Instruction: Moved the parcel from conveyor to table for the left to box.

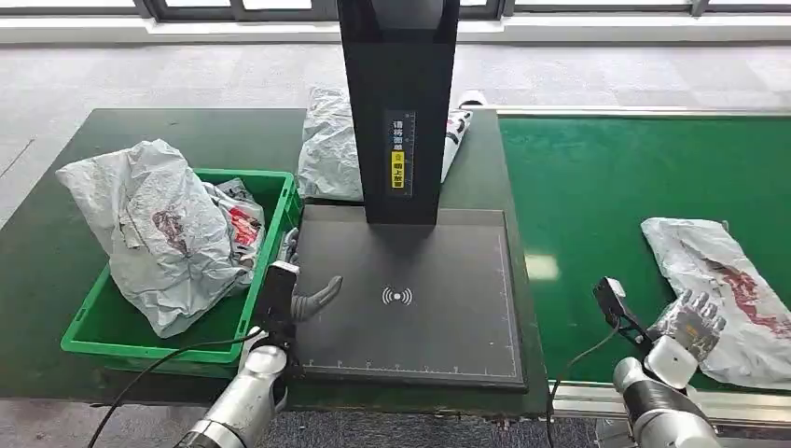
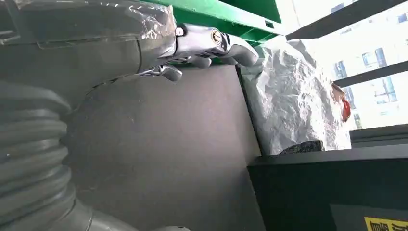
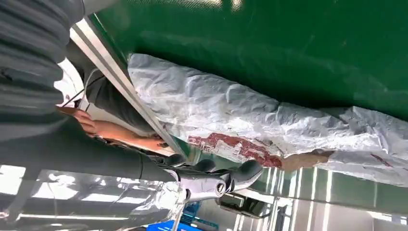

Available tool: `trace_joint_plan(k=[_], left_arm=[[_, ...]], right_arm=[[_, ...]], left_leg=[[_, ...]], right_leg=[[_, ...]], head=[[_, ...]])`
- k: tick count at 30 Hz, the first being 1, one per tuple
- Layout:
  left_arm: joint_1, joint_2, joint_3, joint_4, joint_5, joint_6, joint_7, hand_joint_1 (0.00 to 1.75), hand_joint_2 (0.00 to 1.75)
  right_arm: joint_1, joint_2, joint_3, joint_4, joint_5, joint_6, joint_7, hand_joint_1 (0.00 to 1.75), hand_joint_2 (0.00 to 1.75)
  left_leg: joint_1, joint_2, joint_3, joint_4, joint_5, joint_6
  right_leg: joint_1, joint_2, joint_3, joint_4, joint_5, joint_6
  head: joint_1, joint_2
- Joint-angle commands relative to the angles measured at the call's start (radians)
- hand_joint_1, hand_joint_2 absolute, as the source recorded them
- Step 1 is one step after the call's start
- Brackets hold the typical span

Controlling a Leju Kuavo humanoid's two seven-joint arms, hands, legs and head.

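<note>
A grey-white plastic parcel (image 1: 737, 280) with red print lies on the green conveyor (image 1: 606, 177) at its near right. My right hand (image 1: 692, 322) hovers at the parcel's near left edge with fingers spread and nothing in them. The right wrist view has the same parcel (image 3: 250, 115) lying long across the belt, just past my fingers (image 3: 240, 175). My left hand (image 1: 298, 297) rests open at the left edge of the black scanner plate (image 1: 420, 308), beside the green box (image 1: 275, 182). In the left wrist view its fingers (image 2: 211, 43) hang above the plate (image 2: 168, 154).
The green box holds a large crumpled parcel (image 1: 163, 233) and smaller ones. Another parcel (image 1: 328, 145) lies behind the black scanner post (image 1: 399, 112), also seen as the parcel (image 2: 293, 101). A person's hand (image 3: 113, 130) shows past the conveyor's metal rail (image 3: 120, 82).
</note>
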Motion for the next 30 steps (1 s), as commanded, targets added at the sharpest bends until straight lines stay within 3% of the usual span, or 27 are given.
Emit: trace_joint_plan(k=[1, 30], left_arm=[[-0.025, 0.016, 0.015, 0.032, -0.001, -0.012, 0.009, 0.0, 1.75], [-0.037, 0.021, 0.025, 0.032, 0.006, -0.003, 0.008, 0.0, 1.75]], right_arm=[[-0.024, 0.0, 0.006, 0.037, -0.005, -0.001, 0.003, 0.0, 1.75], [-0.039, 0.0, 0.023, 0.043, -0.007, 0.021, 0.015, 0.0, 1.75]], left_leg=[[0.0, 0.003, 0.002, -0.001, 0.0, 0.0], [0.0, 0.003, 0.001, 0.0, 0.0, 0.0]], right_leg=[[0.001, 0.001, 0.001, -0.001, 0.001, -0.001], [0.001, 0.002, 0.0, -0.001, 0.001, -0.001]], head=[[0.0, 0.0], [0.0, 0.0]])
